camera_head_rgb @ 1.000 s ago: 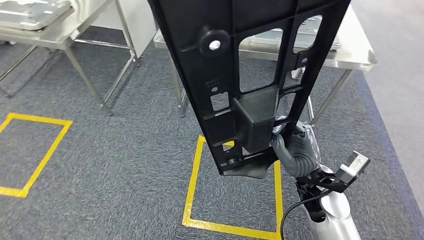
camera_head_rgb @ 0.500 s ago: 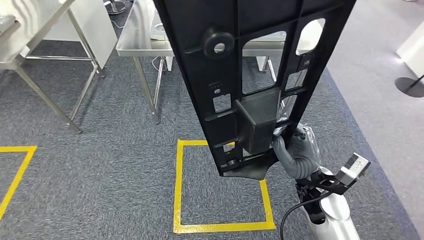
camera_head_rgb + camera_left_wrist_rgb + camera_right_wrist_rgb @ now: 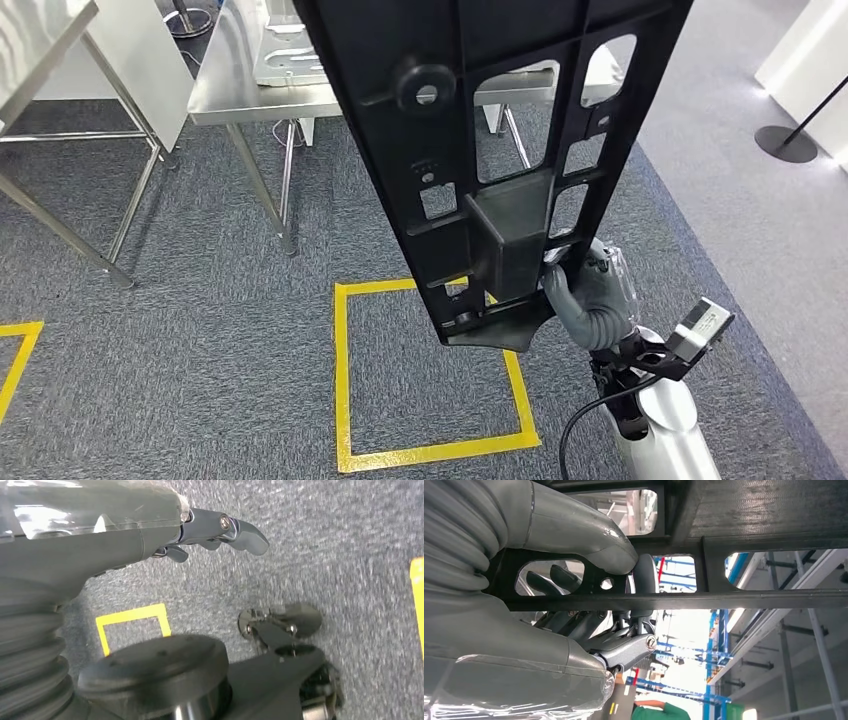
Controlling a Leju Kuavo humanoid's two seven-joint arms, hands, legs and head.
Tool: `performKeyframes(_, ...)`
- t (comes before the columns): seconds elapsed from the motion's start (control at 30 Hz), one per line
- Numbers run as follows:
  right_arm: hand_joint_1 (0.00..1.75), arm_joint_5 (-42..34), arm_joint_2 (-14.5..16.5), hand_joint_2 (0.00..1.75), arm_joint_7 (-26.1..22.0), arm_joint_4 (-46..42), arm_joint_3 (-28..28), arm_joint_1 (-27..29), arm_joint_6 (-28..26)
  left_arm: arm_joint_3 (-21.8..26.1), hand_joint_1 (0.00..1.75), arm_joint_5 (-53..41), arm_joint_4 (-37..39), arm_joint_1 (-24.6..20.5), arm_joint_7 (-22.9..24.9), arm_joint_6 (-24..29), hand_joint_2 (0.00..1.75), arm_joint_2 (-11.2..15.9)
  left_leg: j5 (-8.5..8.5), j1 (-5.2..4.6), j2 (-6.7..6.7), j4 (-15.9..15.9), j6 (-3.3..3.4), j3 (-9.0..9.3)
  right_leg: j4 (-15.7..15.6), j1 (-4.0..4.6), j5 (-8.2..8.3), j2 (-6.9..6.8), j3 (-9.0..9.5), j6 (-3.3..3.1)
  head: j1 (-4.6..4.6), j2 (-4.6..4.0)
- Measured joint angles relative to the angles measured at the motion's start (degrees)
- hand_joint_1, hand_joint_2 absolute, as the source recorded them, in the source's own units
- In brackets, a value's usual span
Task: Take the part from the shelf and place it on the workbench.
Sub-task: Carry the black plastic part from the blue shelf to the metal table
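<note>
Since a second ago our whole view has swung: the steel tables and the yellow floor markings have slid across the picture, which is our camera turning, while the part sits in the same spot in front of us. Going left to right in the head view, a steel table (image 3: 60,40) stands at ten o'clock, the workbench (image 3: 240,95) lies at about eleven o'clock with a pale metal piece on it, and a yellow taped square (image 3: 345,380) marks the grey carpet at six o'clock. The black part (image 3: 500,150), a long ribbed panel with cut-out windows, hangs upright through the middle of the view, held in the air and well apart from the workbench. Our right hand (image 3: 590,295) grips its lower edge at four o'clock, thumb on one side of a rib and dark fingers (image 3: 559,577) curled behind it. Our left hand (image 3: 150,530) hangs over the carpet holding nothing, its fingers slightly curled and apart.
</note>
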Motion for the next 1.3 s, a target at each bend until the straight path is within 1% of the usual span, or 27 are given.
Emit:
performKeyframes(0.03, 1.75, 0.00, -0.01, 1.75, -0.04, 0.02, 0.01, -0.10, -0.01, 0.01, 0.00, -0.04, 0.00, -0.04, 0.03, -0.01, 1.75, 0.01, -1.02, 0.05, -0.29, 2.12, -0.20, -0.90, -0.16, -0.12, -0.10, 0.10, 0.40, -0.38, -0.01, 0.00)
performKeyframes(0.07, 1.75, 0.00, -0.03, 1.75, -0.08, 0.03, 0.01, -0.18, -0.01, 0.03, 0.00, -0.07, 0.00, 0.01, 0.05, -0.02, 1.75, 0.01, -2.38, 0.15, -0.67, 5.51, -0.30, -2.60, -0.23, -0.10, -0.29, 0.15, 0.77, -0.71, 0.00, 0.00)
performKeyframes(0.13, 1.75, 0.01, -0.06, 1.75, -0.09, 0.16, 0.01, -0.25, -0.02, 0.16, 0.00, 0.01, 0.00, 0.11, 0.01, 0.00, 1.75, 0.01, -4.98, 0.16, -1.07, 13.50, -0.35, -7.25, -0.21, 0.09, -0.80, 0.41, 1.33, -1.13, -0.01, 0.00)
performKeyframes(0.17, 1.75, 0.03, -0.07, 1.75, -0.09, 0.24, 0.01, -0.20, -0.03, 0.23, 0.00, 0.05, 0.00, 0.12, -0.04, -0.01, 1.75, 0.01, -5.13, 0.16, -1.14, 15.97, -0.31, -9.03, -0.20, 0.22, -1.10, 0.62, 1.67, -1.21, -0.01, 0.00)
performKeyframes(0.2, 1.75, 0.07, -0.07, 1.75, -0.08, 0.31, 0.01, -0.16, -0.05, 0.30, 0.00, 0.07, 0.00, 0.09, -0.08, -0.01, 1.75, 0.01, -4.10, 0.14, -1.17, 16.22, -0.18, -9.79, -0.19, 0.33, -1.45, 0.87, 2.09, -1.23, -0.01, 0.00)
performKeyframes(0.23, 1.75, 0.11, -0.07, 1.75, -0.08, 0.35, 0.01, -0.13, -0.13, 0.33, 0.00, 0.02, 0.00, 0.05, -0.10, -0.02, 1.75, 0.01, -1.96, 0.08, -1.19, 14.17, 0.08, -9.39, -0.19, 0.43, -1.84, 1.10, 2.64, -1.23, -0.01, 0.00)
performKeyframes(0.27, 1.75, 0.14, -0.07, 1.75, -0.08, 0.35, 0.01, -0.11, -0.21, 0.33, 0.00, -0.05, 0.00, 0.05, -0.08, -0.01, 1.75, 0.03, 0.83, -0.03, -1.26, 10.33, 0.46, -8.08, -0.19, 0.50, -2.29, 1.27, 3.24, -1.19, -0.01, 0.00)
performKeyframes(0.3, 1.75, 0.15, -0.07, 1.75, -0.09, 0.37, 0.01, -0.11, -0.30, 0.35, 0.00, -0.11, 0.00, 0.12, -0.04, 0.01, 1.75, 0.07, 2.88, -0.20, -1.42, 6.51, 0.86, -6.55, -0.20, 0.58, -2.74, 1.43, 3.75, -1.08, 0.00, 0.00)
performKeyframes(0.33, 1.75, 0.16, -0.08, 1.75, -0.09, 0.39, 0.01, -0.10, -0.38, 0.37, 0.00, -0.16, 0.00, 0.19, -0.01, 0.02, 1.75, 0.10, 4.05, -0.37, -1.56, 3.11, 1.14, -5.12, -0.18, 0.60, -3.12, 1.61, 4.06, -0.86, 0.00, 0.00)
performKeyframes(0.37, 1.75, 0.16, -0.09, 1.75, -0.09, 0.41, 0.01, -0.05, -0.40, 0.38, 0.00, -0.19, 0.00, 0.26, 0.01, 0.03, 1.75, 0.14, 4.35, -0.54, -1.69, 1.03, 1.31, -4.22, -0.29, 0.56, -3.34, 1.74, 4.23, -0.56, 0.01, 0.00)
performKeyframes(0.47, 1.75, 0.22, -0.08, 1.75, -0.08, 0.48, 0.01, 0.18, -0.41, 0.40, 0.00, -0.24, 0.00, 0.35, 0.02, 0.01, 1.75, 0.15, 3.68, -0.58, -1.76, -0.96, 1.77, -3.00, 0.04, 0.37, -3.17, 1.79, 4.38, 0.55, 0.01, 0.00)
performKeyframes(0.53, 1.75, 0.24, 0.02, 1.75, -0.09, 0.47, 0.00, 0.10, -0.42, 0.43, 0.00, -0.23, 0.00, 0.35, 0.02, 0.01, 1.75, 0.13, 3.65, -0.35, -1.74, -1.85, 2.20, -1.86, 2.44, 0.24, -4.00, 1.40, 3.43, 1.04, 0.01, 0.00)
performKeyframes(0.57, 1.75, 0.23, 0.07, 1.75, -0.09, 0.46, -0.01, 0.05, -0.43, 0.43, 0.00, -0.23, 0.00, 0.29, 0.02, 0.01, 1.75, 0.11, 3.60, -0.25, -1.70, -2.14, 2.32, -1.37, 5.13, 0.11, -5.09, 1.21, 1.87, 1.32, 0.01, 0.00)
performKeyframes(0.63, 1.75, 0.22, 0.09, 1.75, -0.10, 0.50, -0.01, 0.10, -0.42, 0.45, 0.00, -0.23, 0.00, 0.18, 0.01, 0.01, 1.75, 0.11, 3.20, -0.24, -1.64, -2.24, 2.41, -0.87, 12.17, -0.20, -7.76, 1.07, -2.87, 2.04, 0.01, 0.00)
performKeyframes(0.67, 1.75, 0.22, 0.09, 1.75, -0.10, 0.57, -0.01, 0.22, -0.42, 0.45, 0.00, -0.23, 0.00, 0.19, 0.01, 0.01, 1.75, 0.11, 2.92, -0.21, -1.63, -2.23, 2.35, -0.63, 14.74, -0.44, -8.35, 1.04, -5.05, 2.37, 0.01, 0.00)
performKeyframes(0.7, 1.75, 0.22, 0.09, 1.75, -0.10, 0.64, -0.01, 0.33, -0.42, 0.46, 0.00, -0.23, 0.00, 0.25, 0.01, 0.01, 1.75, 0.11, 2.59, -0.16, -1.62, -2.23, 2.23, -0.31, 15.54, -0.71, -7.86, 0.99, -6.39, 2.63, 0.01, 0.00)
performKeyframes(0.73, 1.75, 0.22, 0.09, 1.75, -0.10, 0.71, -0.01, 0.41, -0.42, 0.46, 0.00, -0.23, 0.00, 0.32, 0.01, 0.01, 1.75, 0.11, 2.22, -0.07, -1.62, -2.21, 2.07, 0.10, 14.28, -1.00, -6.17, 0.92, -6.69, 2.91, 0.01, 0.00)
performKeyframes(0.8, 1.75, 0.22, 0.09, 1.75, -0.10, 0.79, -0.01, 0.46, -0.43, 0.47, 0.00, -0.23, 0.00, 0.44, 0.01, 0.00, 1.75, 0.13, 1.33, 0.15, -1.62, -2.12, 1.48, 1.05, 7.13, -1.56, -0.79, 0.56, -4.63, 3.46, 0.01, 0.00)
performKeyframes(0.83, 1.75, 0.21, 0.11, 1.75, -0.12, 0.83, -0.01, 0.48, -0.43, 0.48, 0.00, -0.23, 0.00, 0.44, 0.01, 0.00, 1.75, 0.13, 0.88, 0.20, -1.64, -1.98, 1.08, 1.42, 3.81, -1.60, 0.53, 0.30, -3.61, 3.39, 0.01, 0.00)
performKeyframes(0.87, 1.75, 0.21, 0.13, 1.75, -0.14, 0.87, -0.01, 0.53, -0.43, 0.48, 0.00, -0.24, 0.00, 0.42, 0.01, 0.00, 1.75, 0.14, 0.47, 0.20, -1.64, -1.88, 0.63, 1.61, 1.68, -1.48, 1.30, 0.06, -2.92, 2.97, 0.01, 0.00)
performKeyframes(0.97, 1.75, 0.22, 0.15, 1.75, -0.28, 0.92, -0.02, 0.83, -0.44, 0.48, 0.00, -0.28, 0.00, 0.44, -0.02, 0.01, 1.75, 0.14, -0.39, 0.23, -1.47, -1.37, -0.52, 2.19, 1.11, -1.00, 1.11, 0.11, -2.56, 1.02, 0.01, 0.00)
performKeyframes(1.03, 1.75, 0.22, 0.01, 1.75, -0.42, 0.76, -0.05, 0.87, -0.48, 0.48, 0.00, -0.39, 0.00, 0.32, -0.09, -0.03, 1.75, 0.14, -1.12, 0.47, -1.39, 0.96, -0.93, 1.51, 1.07, -0.87, 0.84, 0.38, -1.80, 0.15, 0.01, 0.00)
performKeyframes(1.1, 1.75, 0.22, -0.18, 1.75, -0.55, 0.60, -0.07, 0.99, -0.52, 0.48, 0.00, -0.60, 0.00, 0.20, -0.16, -0.10, 1.75, 0.14, -3.26, 0.54, -1.39, 7.54, -1.04, -2.00, 0.98, -0.59, 0.33, 0.48, -1.02, -0.53, 0.01, 0.00)
performKeyframes(1.17, 1.75, 0.24, -0.22, 1.75, -0.61, 0.56, -0.07, 1.41, -0.63, 0.50, 0.00, -0.72, 0.00, 0.22, -0.21, -0.18, 1.75, 0.14, -5.86, 0.39, -1.41, 14.88, -0.81, -6.79, 0.99, -0.07, -0.36, 0.62, -0.35, -1.01, 0.00, 0.00)
performKeyframes(1.2, 1.75, 0.25, -0.22, 1.75, -0.61, 0.55, -0.07, 1.67, -0.69, 0.50, 0.00, -0.76, 0.00, 0.21, -0.26, -0.24, 1.75, 0.14, -6.06, 0.23, -1.42, 16.49, -0.51, -8.33, 1.00, 0.22, -0.75, 0.70, 0.08, -1.20, 0.01, 0.00)
performKeyframes(1.23, 1.75, 0.27, -0.22, 1.75, -0.60, 0.55, -0.07, 1.87, -0.70, 0.51, 0.00, -0.78, 0.00, 0.20, -0.31, -0.29, 1.75, 0.14, -5.03, -0.02, -1.44, 15.96, -0.04, -8.87, 1.00, 0.52, -1.13, 0.79, 0.61, -1.36, 0.01, 0.00)
performKeyframes(1.3, 1.75, 0.28, -0.22, 1.75, -0.62, 0.49, -0.07, 2.05, -0.69, 0.50, 0.00, -0.85, 0.00, 0.19, -0.34, -0.33, 1.75, 0.14, 0.07, -0.96, -1.43, 9.07, 1.44, -7.01, 0.94, 0.92, -1.88, 0.97, 1.74, -1.54, 0.01, 0.00)
